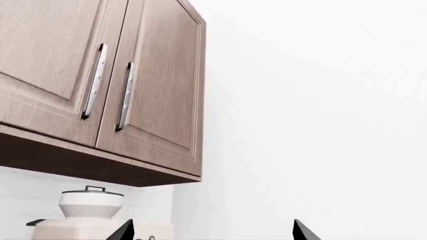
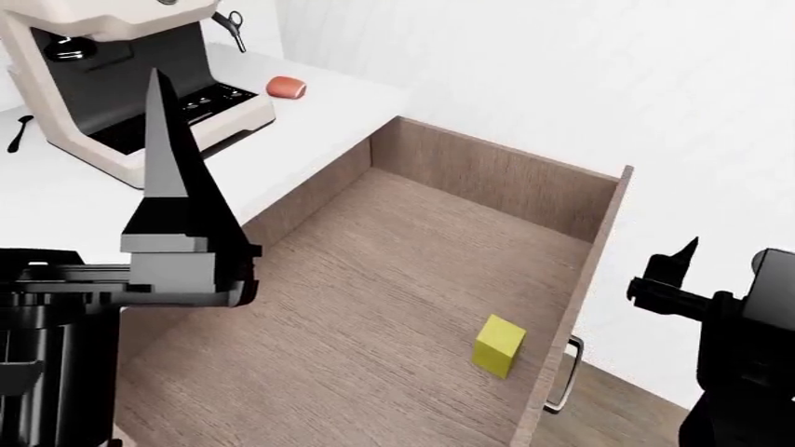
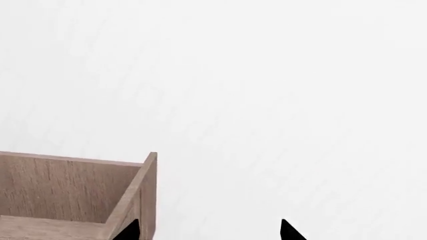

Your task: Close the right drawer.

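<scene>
The right drawer (image 2: 372, 307) is a long brown wood-grain box, pulled far out from under the white counter. Its front panel (image 2: 594, 270) stands at the right with a metal bar handle (image 2: 565, 372) on the outer side. My right gripper (image 2: 718, 270) is open and empty, just right of the front panel, apart from it. In the right wrist view the drawer's corner (image 3: 137, 192) shows beside my open right gripper (image 3: 208, 234). My left gripper (image 2: 159, 112) is raised above the drawer's left side. It is open and empty in the left wrist view (image 1: 212, 235).
A small yellow cube (image 2: 500, 345) lies inside the drawer near the front. A cream coffee machine (image 2: 112, 84) and a small red object (image 2: 286, 87) stand on the counter (image 2: 323, 112). Upper wall cabinets (image 1: 100, 85) hang above. A white wall lies behind.
</scene>
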`<state>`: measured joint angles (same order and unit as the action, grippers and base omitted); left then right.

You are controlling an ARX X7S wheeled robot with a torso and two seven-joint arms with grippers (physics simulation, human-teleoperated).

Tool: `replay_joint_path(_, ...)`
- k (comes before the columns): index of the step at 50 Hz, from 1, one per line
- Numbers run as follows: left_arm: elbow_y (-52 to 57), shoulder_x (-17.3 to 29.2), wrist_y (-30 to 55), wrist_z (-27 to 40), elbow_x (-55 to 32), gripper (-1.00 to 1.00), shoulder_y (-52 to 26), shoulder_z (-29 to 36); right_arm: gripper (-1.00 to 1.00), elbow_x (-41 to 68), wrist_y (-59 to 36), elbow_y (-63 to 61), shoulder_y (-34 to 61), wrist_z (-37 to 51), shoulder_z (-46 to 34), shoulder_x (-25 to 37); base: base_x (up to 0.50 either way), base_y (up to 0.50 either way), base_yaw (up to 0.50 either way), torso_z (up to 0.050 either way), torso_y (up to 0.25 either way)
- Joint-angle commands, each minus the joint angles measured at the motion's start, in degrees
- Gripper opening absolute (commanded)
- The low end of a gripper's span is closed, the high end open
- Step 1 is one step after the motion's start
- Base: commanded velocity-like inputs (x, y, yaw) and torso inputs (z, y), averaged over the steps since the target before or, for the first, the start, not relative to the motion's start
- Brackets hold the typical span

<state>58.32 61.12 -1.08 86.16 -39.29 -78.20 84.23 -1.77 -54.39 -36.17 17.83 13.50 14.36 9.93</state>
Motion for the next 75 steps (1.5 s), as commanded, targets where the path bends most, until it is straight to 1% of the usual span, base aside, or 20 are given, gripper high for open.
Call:
replay_joint_path(1,-0.19,-0.06,-0.18,-0.11,0.55,1.0,0.9,-0.14,1.0,0.68,1.61,2.45,-0.49,0.4,0.45,-0.39,0.0,0.0,0.0,0.0,0.0)
replay_joint_path(14,-0.19,0.03,-0.23,-0.2,0.7,1.0,1.6,-0.56,1.0,1.89,7.91,9.97,-1.98,0.55,1.58,-0.83,0.0,0.0,0.0,0.0,0.0)
replay_joint_path(24,-0.24,-0.24,0.03,-0.34,0.44,1.0,1.65,-1.02,1.0,2.34,7.3,9.85,-2.03,0.74,1.61,-0.56,0.0,0.0,0.0,0.0,0.0)
replay_joint_path(34,-0.11,-0.3,0.4,-0.54,-0.1,1.0,1.52,-1.48,1.0,2.64,10.08,14.29,-1.63,0.91,1.03,-0.36,0.0,0.0,0.0,0.0,0.0)
replay_joint_path(39,-0.33,-0.47,0.32,-0.65,0.08,1.0,1.85,-1.55,1.0,2.72,8.9,13.63,-1.6,1.47,0.49,-0.95,0.0,0.0,0.0,0.0,0.0)
replay_joint_path(44,-0.36,-0.48,0.24,-0.7,0.45,1.0,2.27,-1.57,1.0,3.1,10.44,16.08,-1.29,1.31,0.19,-0.9,0.0,0.0,0.0,0.0,0.0)
replay_joint_path(56,-1.0,-0.22,-0.56,-0.97,1.72,1.0,3.88,-1.53,1.0,4.63,16.46,22.99,-2.34,0.56,2.22,-0.24,0.0,0.0,0.0,0.0,0.0)
replay_joint_path(75,-0.96,-0.15,-0.49,-1.12,2.06,1.0,4.77,-2.12,1.0,5.88,17.84,27.7,-1.85,0.27,2.24,0.12,0.0,0.0,0.0,0.0,0.0)
